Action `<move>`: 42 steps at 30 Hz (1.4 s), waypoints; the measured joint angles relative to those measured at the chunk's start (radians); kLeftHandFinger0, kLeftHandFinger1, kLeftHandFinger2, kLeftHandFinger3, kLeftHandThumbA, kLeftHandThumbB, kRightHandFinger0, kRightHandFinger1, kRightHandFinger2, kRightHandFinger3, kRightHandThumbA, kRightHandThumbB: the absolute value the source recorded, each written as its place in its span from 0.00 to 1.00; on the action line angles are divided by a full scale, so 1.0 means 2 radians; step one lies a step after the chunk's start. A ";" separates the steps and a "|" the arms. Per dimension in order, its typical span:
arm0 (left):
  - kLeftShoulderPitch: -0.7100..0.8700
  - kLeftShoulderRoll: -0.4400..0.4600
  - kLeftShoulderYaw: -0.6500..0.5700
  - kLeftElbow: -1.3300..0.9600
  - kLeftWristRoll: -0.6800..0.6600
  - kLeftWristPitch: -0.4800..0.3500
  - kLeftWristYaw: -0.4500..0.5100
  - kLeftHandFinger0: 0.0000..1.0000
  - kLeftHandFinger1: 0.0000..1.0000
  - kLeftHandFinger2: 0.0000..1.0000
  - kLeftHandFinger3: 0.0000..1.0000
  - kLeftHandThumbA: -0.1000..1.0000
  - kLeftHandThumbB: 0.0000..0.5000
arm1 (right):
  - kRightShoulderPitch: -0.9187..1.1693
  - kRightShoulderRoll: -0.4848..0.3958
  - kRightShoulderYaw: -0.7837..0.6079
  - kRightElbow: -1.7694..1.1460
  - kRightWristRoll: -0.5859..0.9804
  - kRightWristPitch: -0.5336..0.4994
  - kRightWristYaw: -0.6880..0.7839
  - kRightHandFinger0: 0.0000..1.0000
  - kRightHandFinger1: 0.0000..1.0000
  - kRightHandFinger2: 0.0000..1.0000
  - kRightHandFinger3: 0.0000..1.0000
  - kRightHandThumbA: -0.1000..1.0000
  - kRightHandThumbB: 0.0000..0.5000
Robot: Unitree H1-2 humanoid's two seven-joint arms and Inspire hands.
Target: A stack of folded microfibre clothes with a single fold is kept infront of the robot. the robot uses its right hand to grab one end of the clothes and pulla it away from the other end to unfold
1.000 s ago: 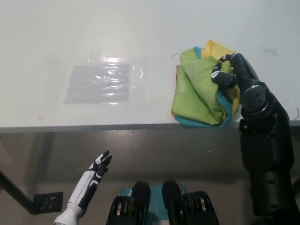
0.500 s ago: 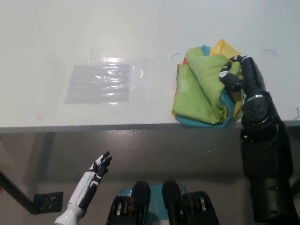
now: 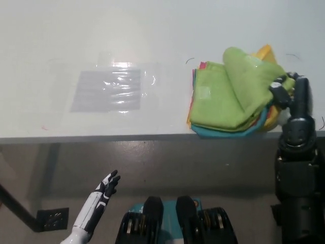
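table (image 3: 152,40) bare leftward; right robot hand (image 3: 288,94) grips cloth stack (image 3: 228,99) edge.

right hand (image 3: 288,94) moved right, dragging green cloth (image 3: 231,89) partly open

Green cloth (image 3: 228,91) in right hand (image 3: 289,94)
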 measured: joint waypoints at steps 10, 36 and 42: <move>0.004 0.000 0.000 0.002 0.000 0.000 0.000 1.00 1.00 1.00 1.00 1.00 1.00 | 0.000 -0.035 -0.063 0.072 0.049 -0.059 -0.090 0.69 0.86 0.91 1.00 0.19 0.81; 0.004 0.003 0.002 0.001 0.004 -0.005 0.000 1.00 1.00 1.00 1.00 1.00 1.00 | 0.089 -0.070 0.053 -0.230 0.125 -0.108 -0.126 1.00 1.00 1.00 1.00 1.00 0.54; 0.004 0.003 0.002 0.002 0.004 -0.003 0.000 1.00 1.00 1.00 1.00 1.00 1.00 | 0.141 -0.071 0.061 -0.332 0.135 -0.105 -0.112 1.00 1.00 1.00 1.00 1.00 0.51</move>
